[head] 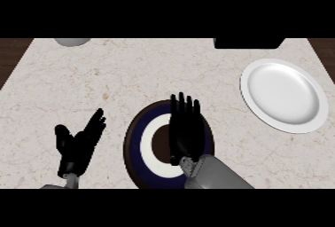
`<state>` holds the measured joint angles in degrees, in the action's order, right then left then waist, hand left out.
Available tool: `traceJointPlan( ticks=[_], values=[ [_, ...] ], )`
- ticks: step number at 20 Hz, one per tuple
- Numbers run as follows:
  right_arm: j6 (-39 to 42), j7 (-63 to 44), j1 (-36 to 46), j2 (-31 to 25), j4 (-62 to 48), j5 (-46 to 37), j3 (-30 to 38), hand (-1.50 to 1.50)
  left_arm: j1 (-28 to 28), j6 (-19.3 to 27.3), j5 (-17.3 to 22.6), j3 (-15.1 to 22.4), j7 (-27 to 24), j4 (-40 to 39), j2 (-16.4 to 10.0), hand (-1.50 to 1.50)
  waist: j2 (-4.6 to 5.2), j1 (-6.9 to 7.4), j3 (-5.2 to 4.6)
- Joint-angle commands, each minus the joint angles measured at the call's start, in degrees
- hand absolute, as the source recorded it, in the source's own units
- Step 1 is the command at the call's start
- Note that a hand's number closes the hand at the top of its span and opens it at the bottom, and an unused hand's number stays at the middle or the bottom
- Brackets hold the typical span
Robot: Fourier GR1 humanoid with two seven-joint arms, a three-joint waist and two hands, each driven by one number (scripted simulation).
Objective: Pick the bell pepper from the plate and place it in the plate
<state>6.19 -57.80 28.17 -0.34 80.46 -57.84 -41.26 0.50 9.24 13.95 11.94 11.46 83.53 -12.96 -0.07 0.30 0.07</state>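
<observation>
Plates mark out the counter point(98, 75) for us: a dark plate point(133, 144) with a brown rim, a navy band, a white ring and a dark centre, and a plain white plate point(285, 95) lying well apart from it, to its right and farther from the robot. We see the right hand point(185, 128) stretched over the dark plate's middle and right half, its fingers straight and close together, pointing away from the robot; it is open and curls round nothing we can see. The bell pepper does not show to us. The hand covers the dark plate's centre, so we cannot tell where the pepper lies, how its long axis runs, which way it points, or how it looks. The left hand point(77, 146) rests open, fingers up, left of the dark plate and clear of its rim. Far beyond the dark plate we make out a grey rounded thing point(71, 41) to the left and a black thing point(248, 43) to the right.
</observation>
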Motion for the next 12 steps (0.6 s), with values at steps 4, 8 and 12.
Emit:
traceJointPlan(
  ticks=[4,8,12],
  values=[
    [-4.1,2.4,-1.0,0.3,-6.8,-0.7,1.5,-1.50,-1.7,-3.4,-0.2,-3.3,-2.7,-6.2,1.4,0.00,0.14,-0.09,-0.09],
    [-5.6,2.2,3.2,0.3,-12.1,3.4,0.4,-1.50,1.6,-1.6,-3.4,-0.8,-1.1,-1.5,3.0,0.00,0.13,0.24,-0.07],
    [0.3,3.9,2.7,0.3,-12.4,3.9,-1.3,1.50,-0.2,-4.0,-2.2,-3.5,-2.7,-3.8,2.3,0.00,0.14,0.06,-0.09]
  ],
)
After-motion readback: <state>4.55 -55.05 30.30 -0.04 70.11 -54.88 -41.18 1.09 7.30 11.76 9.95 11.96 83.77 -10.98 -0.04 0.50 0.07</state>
